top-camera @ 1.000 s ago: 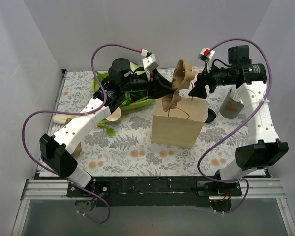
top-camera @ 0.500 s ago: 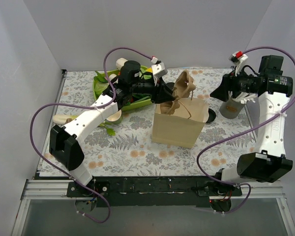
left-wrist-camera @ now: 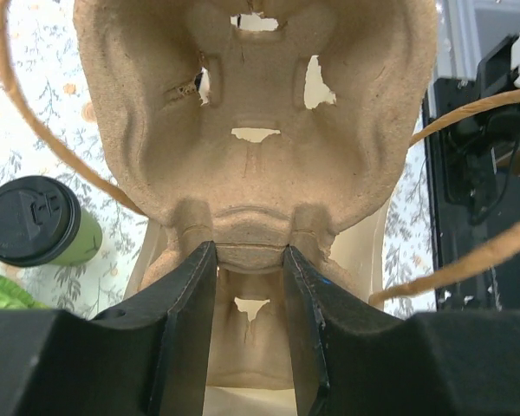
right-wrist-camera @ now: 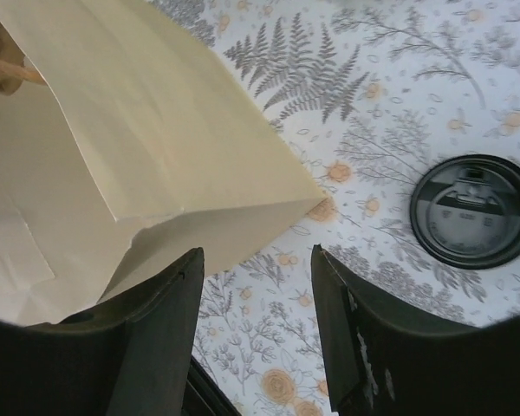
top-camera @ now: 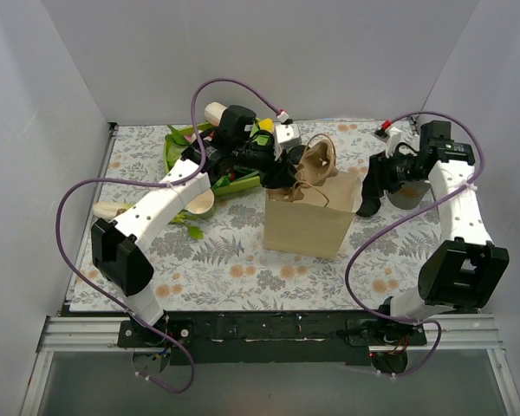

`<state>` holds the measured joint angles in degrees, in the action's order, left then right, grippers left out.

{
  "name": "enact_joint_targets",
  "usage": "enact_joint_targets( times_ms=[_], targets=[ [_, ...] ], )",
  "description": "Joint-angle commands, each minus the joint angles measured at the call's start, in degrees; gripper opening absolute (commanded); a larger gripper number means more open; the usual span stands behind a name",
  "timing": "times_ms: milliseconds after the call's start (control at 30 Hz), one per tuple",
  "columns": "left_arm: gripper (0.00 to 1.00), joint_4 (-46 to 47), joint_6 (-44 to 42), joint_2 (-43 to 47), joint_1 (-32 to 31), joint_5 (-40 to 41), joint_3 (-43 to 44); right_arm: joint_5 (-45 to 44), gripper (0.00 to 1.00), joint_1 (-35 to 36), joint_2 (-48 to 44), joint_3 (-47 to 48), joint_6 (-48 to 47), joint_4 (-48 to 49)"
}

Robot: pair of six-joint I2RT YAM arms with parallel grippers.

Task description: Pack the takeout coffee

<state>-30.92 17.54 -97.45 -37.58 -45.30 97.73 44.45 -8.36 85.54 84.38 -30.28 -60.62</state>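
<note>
The right arm is brought down from its raised position at the top of the cup carrier, and its gripper is now lowered beside the right face of the paper bag. The left arm is shifted a little, and the carrier with it, which now sits lower over the bag's mouth.

The left gripper is clamped on the middle of the moulded pulp cup carrier: the ridge between its two cup wells is pinched between the two dark fingers. The carrier is held tilted above the open bag, and the bag's twine handles are seen curving past it on either side.

The right gripper is held with its fingers apart and nothing between them. It is pointed down at the floral table, just beside the bag's lower corner. A loose black lid is seen lying flat on the table to one side of it, near but not touched.

The takeout coffee is seen in the left wrist view. It stands upright on the table, outside the bag and off to the left of the carrier, with its black lid fitted. It is touched by neither gripper. In the top view its black lid is partly seen between the left gripper and the carrier.
</note>
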Motion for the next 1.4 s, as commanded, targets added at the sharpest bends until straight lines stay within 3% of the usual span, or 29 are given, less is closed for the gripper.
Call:
enact_joint_targets(
  times_ms=[0, 300, 800, 1033, 1367],
  targets=[
    [0.0, -13.6, -9.4, 3.4, -0.9, 4.0, 3.9, -0.2, 0.6, 5.4, 0.4, -2.7, 0.9, 1.4],
    [0.0, -28.0, -17.4, 1.5, -2.7, 12.3, 11.3, 0.6, 0.6, 15.2, 4.4, -2.1, 5.1, 4.5],
    [0.0, -46.2, -12.4, -5.4, -5.2, 25.0, 20.4, 2.5, 0.6, 15.7, 3.5, -4.7, 7.9, 4.5],
    [0.0, -48.1, -14.1, -9.8, -7.8, 32.8, 25.4, 1.3, 0.61, 15.7, 1.5, -6.2, 8.4, 4.9],
    [0.0, -48.2, -13.3, -8.4, -10.1, 35.9, 20.0, 1.7, 0.62, 15.6, -2.7, -11.2, 8.8, 5.9]
  ],
)
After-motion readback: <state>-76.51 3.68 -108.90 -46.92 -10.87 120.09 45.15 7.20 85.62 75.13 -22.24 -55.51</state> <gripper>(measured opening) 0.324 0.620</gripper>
